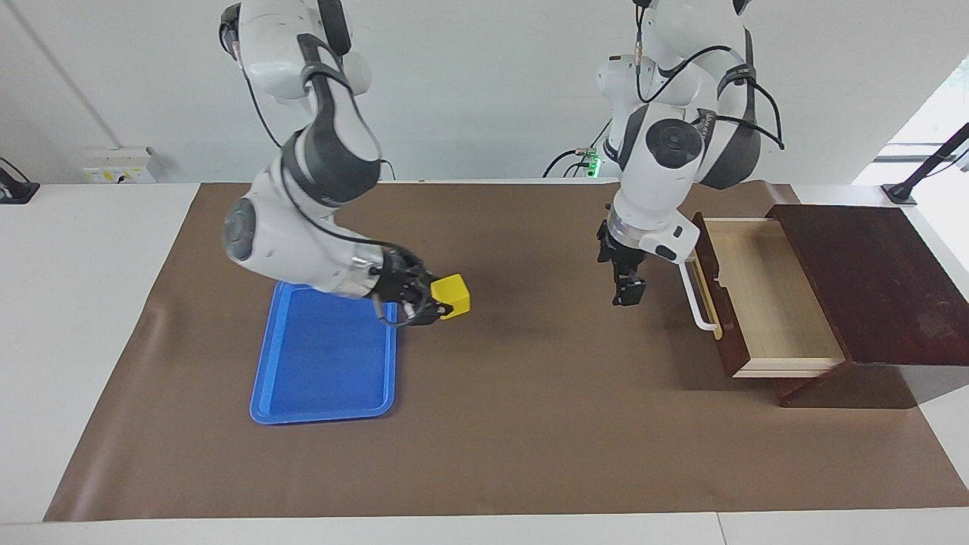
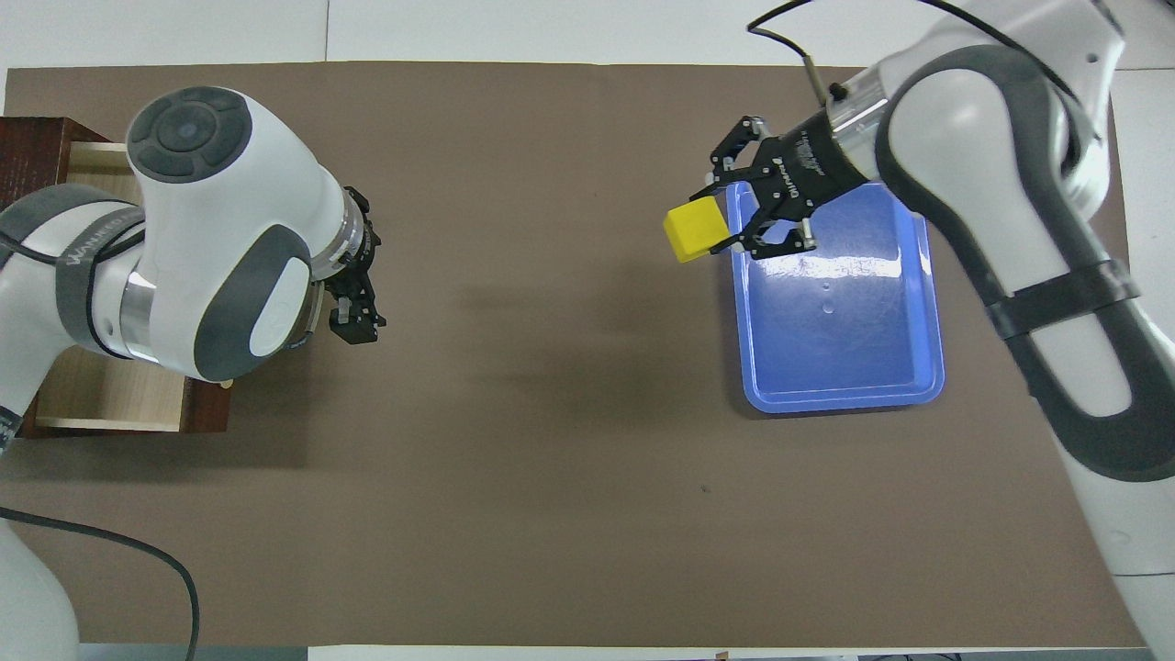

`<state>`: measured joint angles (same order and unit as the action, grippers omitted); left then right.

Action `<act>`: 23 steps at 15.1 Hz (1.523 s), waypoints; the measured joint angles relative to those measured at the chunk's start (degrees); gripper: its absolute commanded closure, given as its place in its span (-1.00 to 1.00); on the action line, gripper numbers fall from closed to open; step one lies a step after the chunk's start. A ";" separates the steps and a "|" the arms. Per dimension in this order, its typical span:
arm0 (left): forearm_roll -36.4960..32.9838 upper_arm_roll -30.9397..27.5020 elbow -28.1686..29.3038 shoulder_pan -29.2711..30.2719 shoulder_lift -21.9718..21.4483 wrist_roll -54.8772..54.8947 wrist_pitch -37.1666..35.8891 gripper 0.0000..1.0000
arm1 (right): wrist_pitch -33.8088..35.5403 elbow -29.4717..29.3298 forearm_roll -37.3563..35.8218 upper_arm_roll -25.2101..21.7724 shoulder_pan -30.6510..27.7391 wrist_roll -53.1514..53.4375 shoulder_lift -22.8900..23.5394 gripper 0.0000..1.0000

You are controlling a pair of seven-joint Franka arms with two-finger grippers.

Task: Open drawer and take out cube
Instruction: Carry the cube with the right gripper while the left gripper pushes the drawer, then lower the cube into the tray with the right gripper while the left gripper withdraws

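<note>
The cube (image 1: 450, 295), bright yellow, was held in the air at the fingertips of the right gripper (image 1: 439, 306), projecting from the gripper toward the middle of the table. It hung over the brown mat (image 1: 515, 439), just beside the edge of the blue tray (image 1: 322, 412) that faces the middle of the table, and touched neither mat nor tray. In the overhead view the cube (image 2: 696, 230) sat directly at the tips of the right gripper (image 2: 721, 220), whose black links splayed out over the tray's (image 2: 840, 390) corner farthest from the robots. The right gripper was clamped on the cube.

The left gripper (image 1: 628, 291) hung over bare mat in front of the drawer (image 1: 764, 303), near its white bar handle (image 1: 693, 295), pointing down and holding nothing. Whether its fingers stood apart could not be made out in either view. In the overhead view the left gripper (image 2: 356, 317) lay beside the drawer's (image 2: 101, 404) front panel.

The drawer stood pulled out of the dark wooden box (image 1: 878, 280) toward the middle of the table, at the left arm's end. Its pale wood interior showed no contents.

The mat covered most of a white table (image 1: 83, 303) and lay flat, with a slight ripple at the right arm's end. The tray rested on the mat at that end, well apart from the drawer. A plain white wall (image 1: 484, 91) rose past the robots' bases.
</note>
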<state>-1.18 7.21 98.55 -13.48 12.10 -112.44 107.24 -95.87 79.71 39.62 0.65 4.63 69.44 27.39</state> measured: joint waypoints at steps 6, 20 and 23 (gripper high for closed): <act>-1.02 -0.25 2.73 7.91 -0.58 13.04 1.22 -1.00 | -8.54 17.34 1.87 -0.13 -9.69 -4.15 -3.80 1.00; -4.77 0.16 5.63 19.86 -2.23 28.79 5.34 -1.00 | -17.49 29.06 4.20 -0.08 -12.80 -13.45 -4.19 1.00; -5.41 0.00 5.71 24.48 -2.23 33.66 6.78 -1.00 | -17.77 29.54 4.21 -0.08 -12.80 -13.77 -4.45 1.00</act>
<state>-6.59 7.22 104.26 11.00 9.88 -78.78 114.02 -113.64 109.26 43.82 0.58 -8.17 55.67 22.94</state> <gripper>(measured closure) 0.000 0.445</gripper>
